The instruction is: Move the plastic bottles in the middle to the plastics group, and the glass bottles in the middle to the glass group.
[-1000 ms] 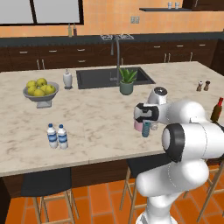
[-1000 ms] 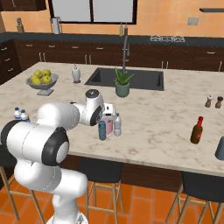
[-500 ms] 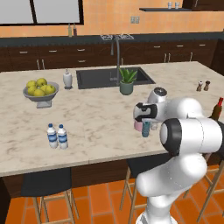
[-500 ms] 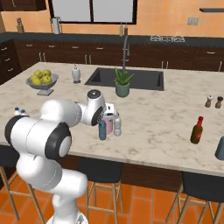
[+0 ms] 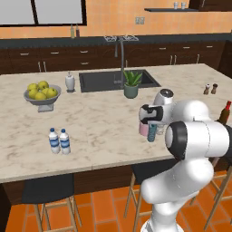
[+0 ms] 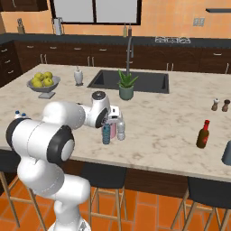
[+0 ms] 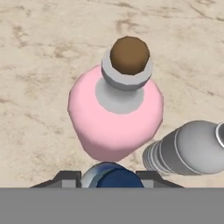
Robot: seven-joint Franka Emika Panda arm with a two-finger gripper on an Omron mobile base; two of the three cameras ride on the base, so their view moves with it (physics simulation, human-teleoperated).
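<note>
- One beige marbled stone tabletop (image 5: 104, 122) carries everything; smooth, so bottles could slide.
- Wide pink glass bottle (image 7: 116, 116) with a pale neck stands at 12 o'clock of the claw (image 7: 109, 177), touching-close; a lift could topple it.
- Clear greyish plastic bottle (image 7: 188, 151) sits at 3 o'clock.
- Claw clamps the dark blue-teal plastic bottle (image 7: 111, 175), mid-tabletop.
</note>
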